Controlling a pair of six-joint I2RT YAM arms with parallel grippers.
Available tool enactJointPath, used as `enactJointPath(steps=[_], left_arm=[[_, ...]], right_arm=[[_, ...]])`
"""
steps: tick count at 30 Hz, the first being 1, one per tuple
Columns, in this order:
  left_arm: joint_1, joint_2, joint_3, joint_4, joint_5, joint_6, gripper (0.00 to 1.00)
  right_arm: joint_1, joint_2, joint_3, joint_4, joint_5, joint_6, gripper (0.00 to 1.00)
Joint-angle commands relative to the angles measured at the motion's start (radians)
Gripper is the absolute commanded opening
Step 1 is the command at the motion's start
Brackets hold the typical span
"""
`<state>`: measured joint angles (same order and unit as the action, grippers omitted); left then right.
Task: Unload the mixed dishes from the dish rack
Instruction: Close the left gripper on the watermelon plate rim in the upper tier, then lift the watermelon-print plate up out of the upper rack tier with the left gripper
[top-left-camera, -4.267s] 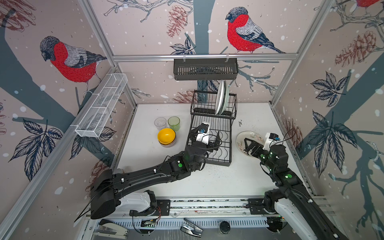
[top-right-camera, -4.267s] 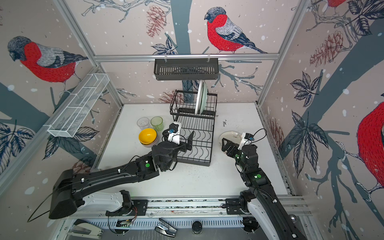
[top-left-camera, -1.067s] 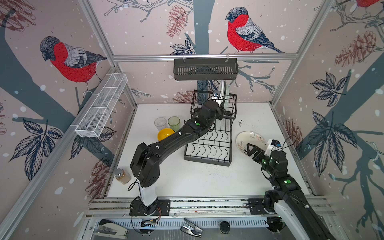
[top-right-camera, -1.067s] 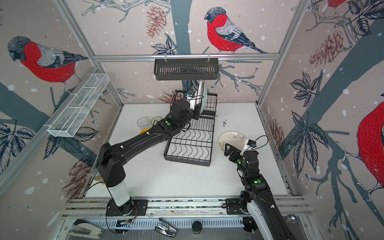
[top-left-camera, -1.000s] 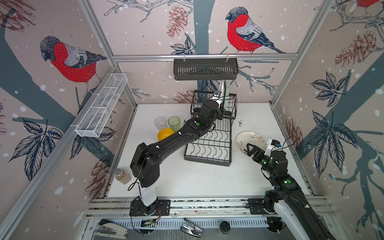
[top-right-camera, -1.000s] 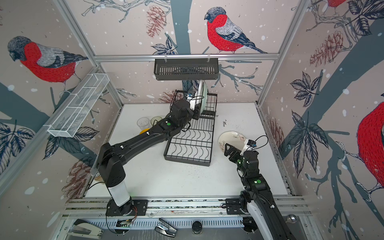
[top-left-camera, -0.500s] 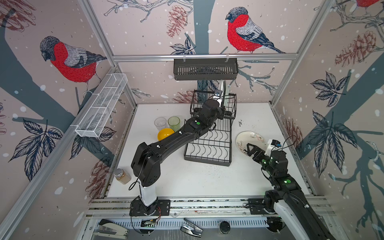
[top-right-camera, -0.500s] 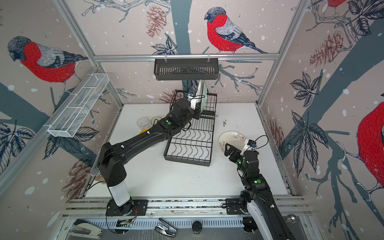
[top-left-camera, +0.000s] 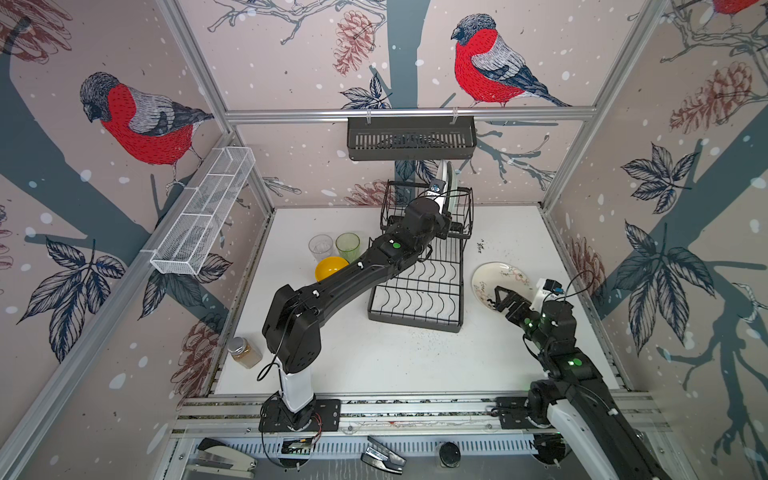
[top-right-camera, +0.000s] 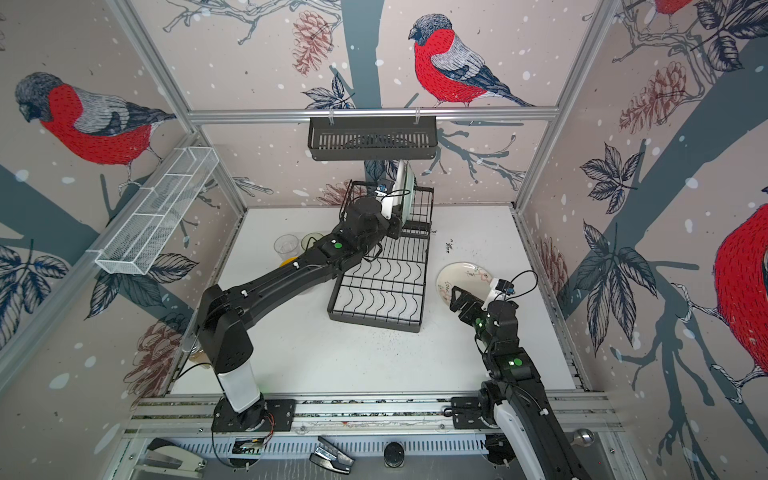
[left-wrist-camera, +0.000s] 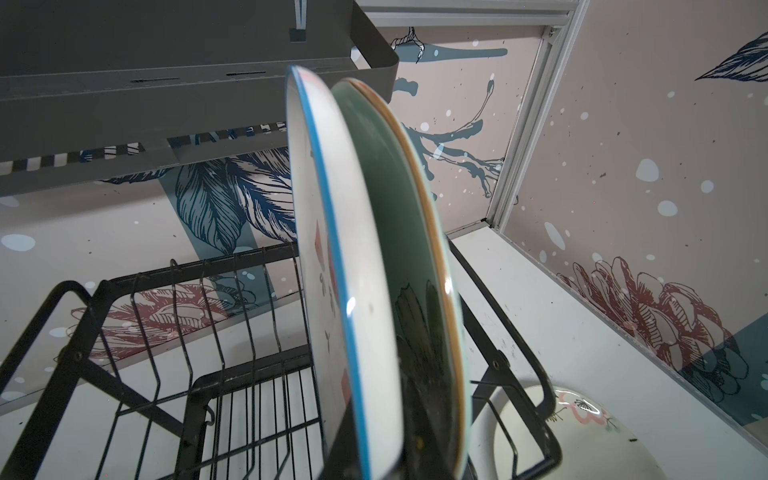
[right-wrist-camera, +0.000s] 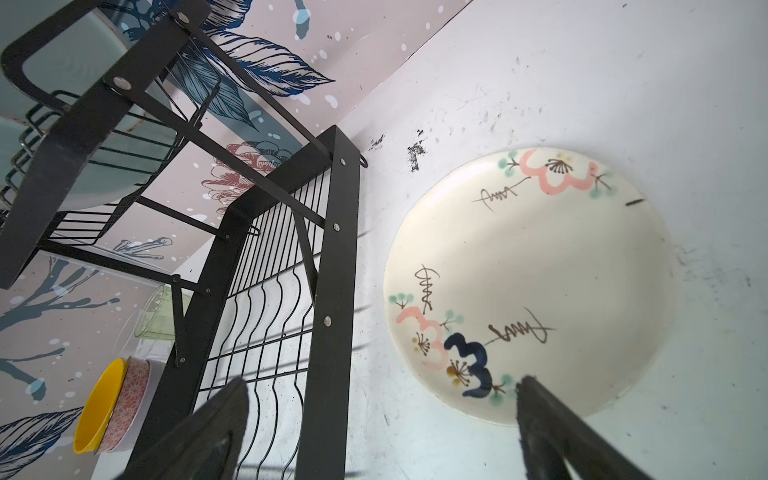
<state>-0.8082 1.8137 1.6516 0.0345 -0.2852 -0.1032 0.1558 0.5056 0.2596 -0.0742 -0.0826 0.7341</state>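
The black wire dish rack (top-left-camera: 415, 291) (top-right-camera: 382, 282) stands mid-table. In its raised basket two plates stand on edge: a blue-rimmed cream plate (left-wrist-camera: 361, 270) (top-left-camera: 444, 183) and a mint plate (left-wrist-camera: 399, 249) behind it. My left gripper (top-left-camera: 445, 212) (top-right-camera: 397, 220) (left-wrist-camera: 374, 457) is shut on the cream plate's near edge, one dark finger on each face. My right gripper (top-left-camera: 498, 297) (top-right-camera: 455, 299) (right-wrist-camera: 382, 384) hangs open and empty over the near edge of a flowered cream plate (top-left-camera: 503, 276) (right-wrist-camera: 528, 282) lying flat on the table right of the rack.
Left of the rack stand a clear tumbler (top-left-camera: 321, 247), a green tumbler (top-left-camera: 348, 245) and stacked bowls topped by a yellow one (top-left-camera: 330, 268) (right-wrist-camera: 97, 407). A black slotted basket (top-left-camera: 411, 137) hangs just above the plates. White mesh trough (top-left-camera: 208, 216) on the left wall; jar (top-left-camera: 245, 353) front left.
My left arm has gone from the flat tray up to the raised basket, and in the last second its jaws closed on the cream plate. The right gripper has drawn back slightly.
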Motion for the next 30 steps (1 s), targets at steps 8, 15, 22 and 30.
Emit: enactJointPath(steps=[8, 15, 22, 30], left_arm=[[0.004, -0.025, -0.015, 0.08, -0.066, 0.069, 0.0], [0.004, -0.059, -0.066, 0.163, -0.092, 0.084, 0.0], [0.005, -0.092, -0.116, 0.254, -0.111, 0.13, 0.0], [0.005, -0.111, -0.129, 0.304, -0.126, 0.161, 0.0]], right_arm=[[-0.02, 0.022, 0.014, 0.01, -0.011, 0.011, 1.0], [-0.03, 0.024, 0.015, 0.007, -0.02, 0.01, 0.99], [-0.038, 0.021, 0.023, -0.006, -0.021, 0.01, 1.0], [-0.042, 0.025, 0.021, 0.001, -0.027, 0.014, 1.0]])
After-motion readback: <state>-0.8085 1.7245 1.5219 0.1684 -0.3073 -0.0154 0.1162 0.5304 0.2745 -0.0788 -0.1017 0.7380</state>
